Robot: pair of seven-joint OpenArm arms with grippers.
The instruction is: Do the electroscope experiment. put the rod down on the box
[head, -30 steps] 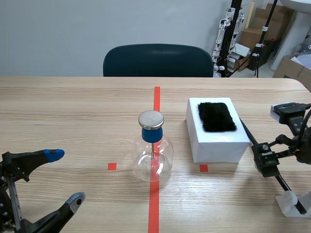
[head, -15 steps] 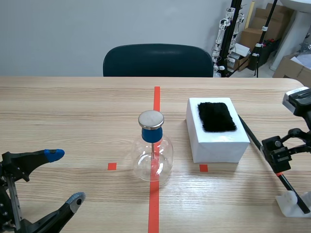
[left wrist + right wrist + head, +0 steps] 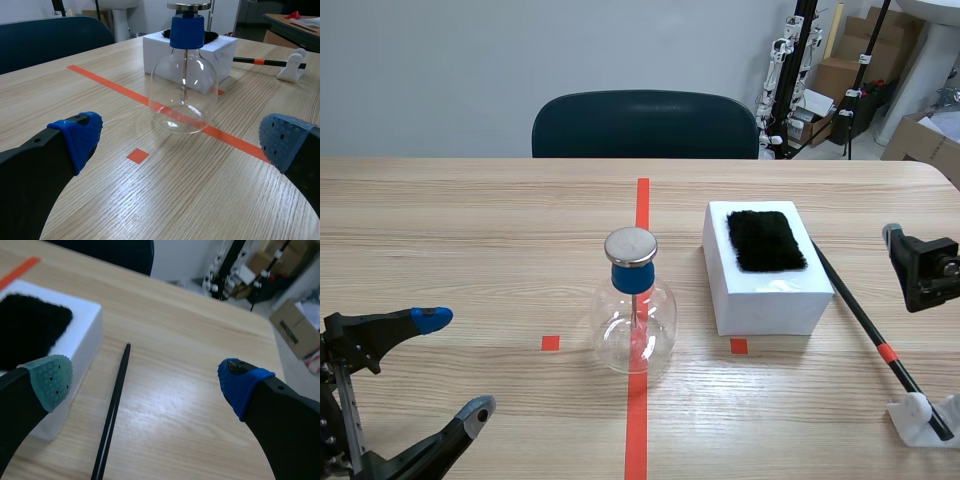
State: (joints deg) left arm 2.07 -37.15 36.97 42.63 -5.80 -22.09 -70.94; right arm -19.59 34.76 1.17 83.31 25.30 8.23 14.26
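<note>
The black rod [image 3: 865,320] with an orange band lies on the table right of the white box [image 3: 770,295]. Its near end rests on a small white holder [image 3: 918,417], and its far tip lies beside the box. A black fur patch [image 3: 767,240] lies on top of the box. The glass electroscope flask [image 3: 635,315] with its blue stopper and metal disc stands on the red tape line. My right gripper [image 3: 918,268] hangs open to the right of the rod, holding nothing. In the right wrist view the rod [image 3: 112,405] lies on the table below the open right gripper [image 3: 145,377]. My left gripper [image 3: 181,142] is open, well short of the flask [image 3: 183,90].
A dark chair [image 3: 645,125] stands behind the far table edge. Stands and cardboard boxes [image 3: 840,70] fill the back right of the room. The table's right edge [image 3: 272,370] runs close to my right gripper.
My right gripper has drawn back up and to the right, off the rod. The rod stays on the table and holder. The left arm has not moved.
</note>
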